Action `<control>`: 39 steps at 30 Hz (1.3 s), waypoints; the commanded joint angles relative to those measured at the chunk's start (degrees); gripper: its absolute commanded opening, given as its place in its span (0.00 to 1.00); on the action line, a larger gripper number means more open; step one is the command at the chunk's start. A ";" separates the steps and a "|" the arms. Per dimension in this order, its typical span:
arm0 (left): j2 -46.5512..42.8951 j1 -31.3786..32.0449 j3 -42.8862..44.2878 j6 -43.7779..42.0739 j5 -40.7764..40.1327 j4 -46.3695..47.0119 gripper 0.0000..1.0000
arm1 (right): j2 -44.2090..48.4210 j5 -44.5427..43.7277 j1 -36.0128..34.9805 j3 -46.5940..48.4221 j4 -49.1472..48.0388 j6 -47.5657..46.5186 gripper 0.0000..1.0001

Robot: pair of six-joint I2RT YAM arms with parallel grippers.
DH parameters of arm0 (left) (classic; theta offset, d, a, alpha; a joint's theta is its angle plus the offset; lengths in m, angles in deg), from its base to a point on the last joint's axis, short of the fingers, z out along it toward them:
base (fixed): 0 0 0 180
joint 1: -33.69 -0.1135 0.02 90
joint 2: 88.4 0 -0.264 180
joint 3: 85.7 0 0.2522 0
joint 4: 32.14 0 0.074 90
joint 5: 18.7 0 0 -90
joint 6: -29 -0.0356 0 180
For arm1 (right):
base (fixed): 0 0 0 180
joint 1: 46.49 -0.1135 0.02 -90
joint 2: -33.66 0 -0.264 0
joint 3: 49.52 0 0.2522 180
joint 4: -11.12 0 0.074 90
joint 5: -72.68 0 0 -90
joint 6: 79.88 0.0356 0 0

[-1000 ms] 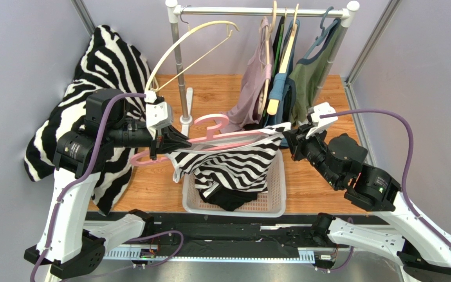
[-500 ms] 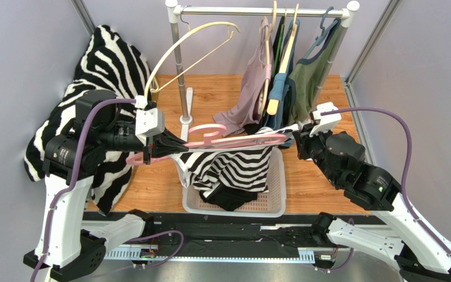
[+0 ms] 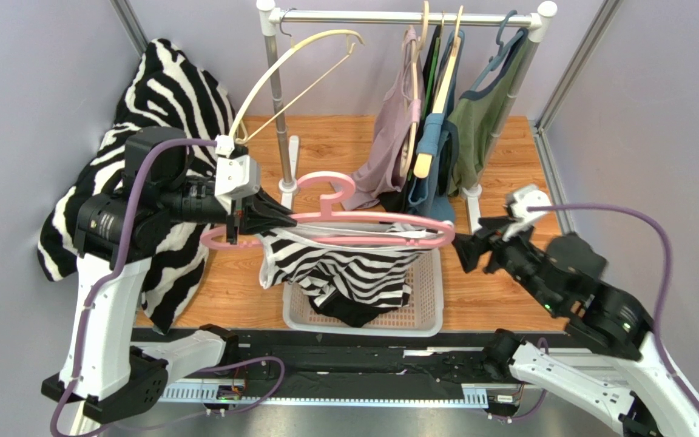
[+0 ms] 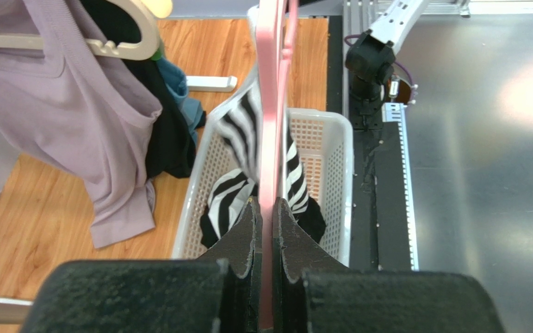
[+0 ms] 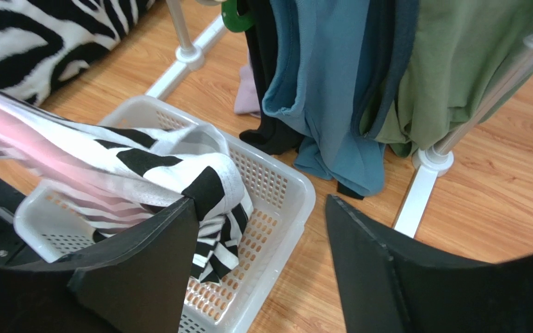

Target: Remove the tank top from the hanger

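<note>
Clamps the slim pink plastic hanger [image 3: 371, 218] tight in the left claw [image 4: 266, 208], bar pinched upright. Leaves the right claw [image 5: 261, 201] released, jaws wide, nothing between them, with a fold of the black-and-white striped tank top [image 3: 335, 269] just beside one jaw. Finds that top hanging under the hanger, lower folds sagging into the white perforated plastic basket [image 3: 431, 305]; cannot tell whether the right strap is off. Risks a snag: soft, stretchy strap catching the hanger's curved end, twisting the smooth bar in the grip. Notes limp knit against rigid plastic and stiff lattice walls.
</note>
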 commanded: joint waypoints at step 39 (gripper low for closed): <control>1.65 3.83 -3.54 -3.86 7.33 0.98 0.00 | -9.70 43.44 0.02 12.54 -7.57 -12.00 0.68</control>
